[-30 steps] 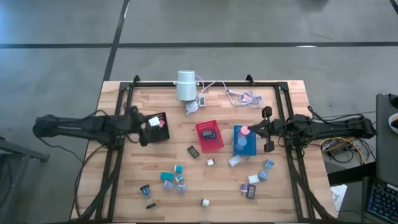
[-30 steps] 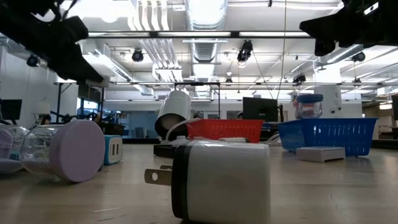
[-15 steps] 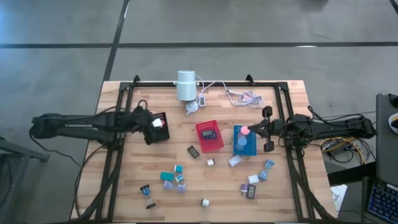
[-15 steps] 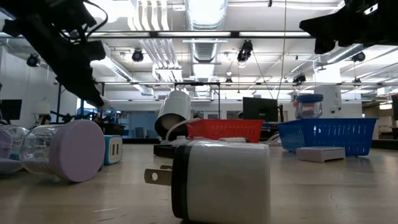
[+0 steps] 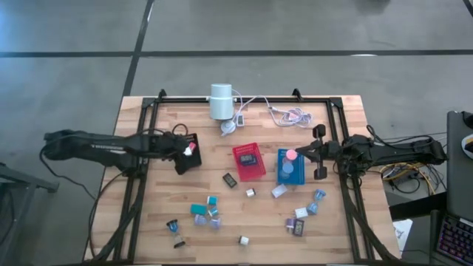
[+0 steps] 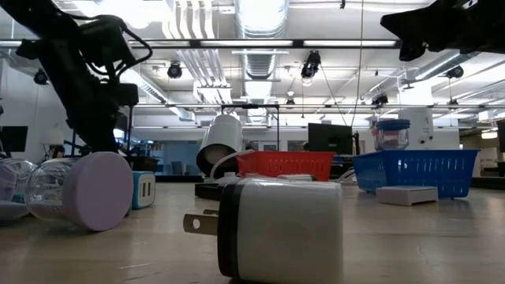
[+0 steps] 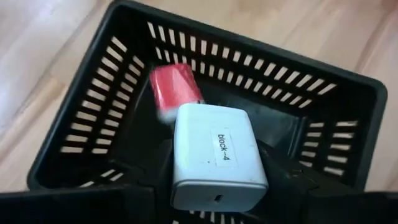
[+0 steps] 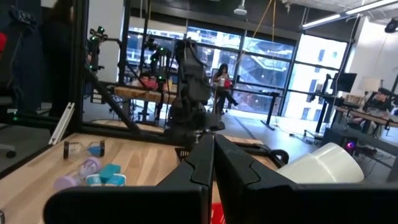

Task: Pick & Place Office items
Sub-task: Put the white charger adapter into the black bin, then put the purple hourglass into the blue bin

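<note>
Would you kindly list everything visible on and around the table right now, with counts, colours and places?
Black tray: one, left of centre; holds a red item.
White block: one, labelled "block-4", held by the left pincer over the black tray.
Red tray: one, table centre.
Blue tray: one, right of the red tray.
White cylinder: one, far edge, cables beside it.
Small office items: many loose pieces, teal, white, grey, lilac, across the near half.
White plug block: one, nearest the low camera.
Left pincer: over the black tray.
Right pincer: shut, over the blue tray.
</note>
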Available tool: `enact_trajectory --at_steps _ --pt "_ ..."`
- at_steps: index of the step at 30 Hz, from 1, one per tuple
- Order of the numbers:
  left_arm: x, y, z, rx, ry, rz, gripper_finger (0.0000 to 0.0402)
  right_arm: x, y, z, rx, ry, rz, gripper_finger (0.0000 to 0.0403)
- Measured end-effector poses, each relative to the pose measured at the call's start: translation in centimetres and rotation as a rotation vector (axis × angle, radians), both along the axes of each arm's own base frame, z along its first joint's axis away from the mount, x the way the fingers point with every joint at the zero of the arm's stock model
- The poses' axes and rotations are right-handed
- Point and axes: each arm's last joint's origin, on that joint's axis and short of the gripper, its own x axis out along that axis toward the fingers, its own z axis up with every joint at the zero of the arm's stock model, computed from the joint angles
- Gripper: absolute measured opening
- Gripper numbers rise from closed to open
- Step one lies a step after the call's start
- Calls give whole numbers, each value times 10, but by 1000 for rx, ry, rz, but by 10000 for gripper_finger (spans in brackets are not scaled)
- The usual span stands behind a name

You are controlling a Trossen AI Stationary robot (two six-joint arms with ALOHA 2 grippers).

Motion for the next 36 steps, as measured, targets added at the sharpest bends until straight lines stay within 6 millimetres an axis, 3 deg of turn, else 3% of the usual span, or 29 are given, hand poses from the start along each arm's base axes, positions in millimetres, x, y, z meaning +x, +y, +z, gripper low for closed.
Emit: enact_trajectory --at_steps 8,15,18,22,28,33,36 --pt "2 0 -6 -7 40 2 171 0 0 0 2 1 1 8" --pt "3 0 -5 -7 31 1 292 0 0 0 2 1 0 8" --pt "4 0 -2 -21 17 -7 325 0 0 0 2 1 0 8" --pt "9 0 18 0 -51 -38 334 0 0 0 2 1 0 8" --pt "11 0 66 102 -226 -156 318 0 0 0 0 2 0 8" --pt "6 0 100 276 -554 -241 290 0 0 0 -1 2 0 8" --pt "-1 -1 109 431 -736 -300 265 0 0 0 -1 3 0 8"
